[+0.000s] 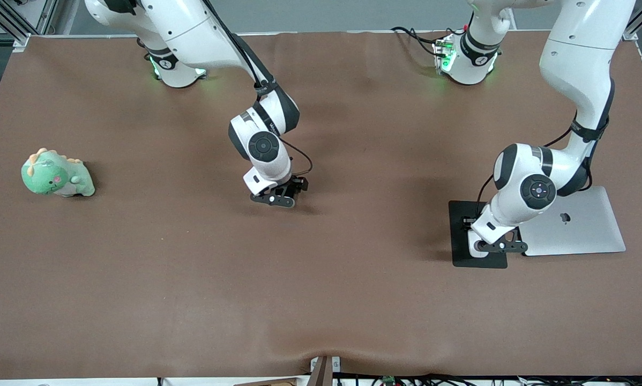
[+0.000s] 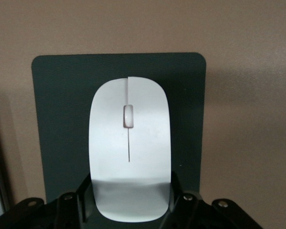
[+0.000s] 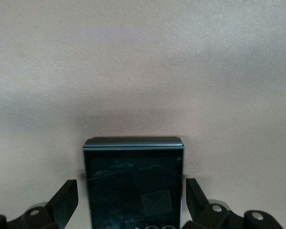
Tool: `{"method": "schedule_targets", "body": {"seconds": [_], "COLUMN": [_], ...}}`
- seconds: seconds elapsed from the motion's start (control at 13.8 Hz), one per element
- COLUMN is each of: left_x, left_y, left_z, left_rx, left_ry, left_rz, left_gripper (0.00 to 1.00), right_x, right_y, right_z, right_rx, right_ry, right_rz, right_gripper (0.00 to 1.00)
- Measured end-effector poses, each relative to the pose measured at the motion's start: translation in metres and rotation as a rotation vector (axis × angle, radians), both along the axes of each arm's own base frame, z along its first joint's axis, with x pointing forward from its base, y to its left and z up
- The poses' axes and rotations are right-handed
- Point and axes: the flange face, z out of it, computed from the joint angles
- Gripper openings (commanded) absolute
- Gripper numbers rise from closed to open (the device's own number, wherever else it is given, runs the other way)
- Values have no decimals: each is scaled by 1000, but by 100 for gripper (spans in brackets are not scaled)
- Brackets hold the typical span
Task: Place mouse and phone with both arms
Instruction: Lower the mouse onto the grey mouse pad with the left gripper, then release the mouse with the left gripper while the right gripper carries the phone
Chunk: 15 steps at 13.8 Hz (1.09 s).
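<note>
The white mouse point(image 2: 128, 143) is held lengthwise just above the dark mat point(image 2: 57, 119), with its rear end between my left gripper's fingers. My left gripper point(image 2: 128, 186) is shut on the mouse, one finger against each side. In the front view it point(image 1: 495, 246) is low over the mat point(image 1: 460, 225), at the left arm's end of the table. The black phone point(image 3: 133, 181) lies flat on the brown table. My right gripper point(image 3: 132, 191) is open around it, with a small gap at each finger point(image 3: 66, 198). In the front view it point(image 1: 275, 198) is low over the table's middle and hides the phone.
A closed silver laptop point(image 1: 573, 222) lies beside the mat, toward the left arm's end. A green plush dinosaur point(image 1: 56, 174) sits at the right arm's end. The brown table cover point(image 1: 321, 300) spreads toward the front camera.
</note>
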Motion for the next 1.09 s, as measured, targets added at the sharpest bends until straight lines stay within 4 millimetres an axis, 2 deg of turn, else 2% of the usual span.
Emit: {"method": "schedule_targets", "body": {"seconds": [0.07,0.14,0.22,0.51,0.58,0.72,0.8,0.94,1.09], "left_x": [0,-1,-1,2,4,5,6,8,12], "left_y": [0,-1,-1,-2,-2,-2,-1,0,0], "left_z": [-3,-6,-9,-13,-15,-22,-25,-27,-23], "left_rx": [0,-1,-3,-10,-13,-17,-17,-18,-19], "left_ry": [4,7,5,-13,-19,-25,-24,-28,-36], "left_rz": [0,-1,-2,-2,-2,-1,1,3,4], "left_gripper": [0,0,0,0,0,0,12,100,100], "right_x": [-1,-1,-1,4,8,22,30,47,55], "right_y": [-1,-1,-1,-4,-9,-28,-43,-90,-152], "right_z": [-2,-2,-2,4,7,27,41,64,73], "right_rx": [-1,-1,-1,-9,-22,-39,-46,-39,-23], "right_ry": [0,0,0,5,22,54,72,96,114], "right_rz": [0,-1,-4,-31,-42,-78,-100,-104,-82], "right_gripper": [73,35,2,0,0,0,0,0,0]}}
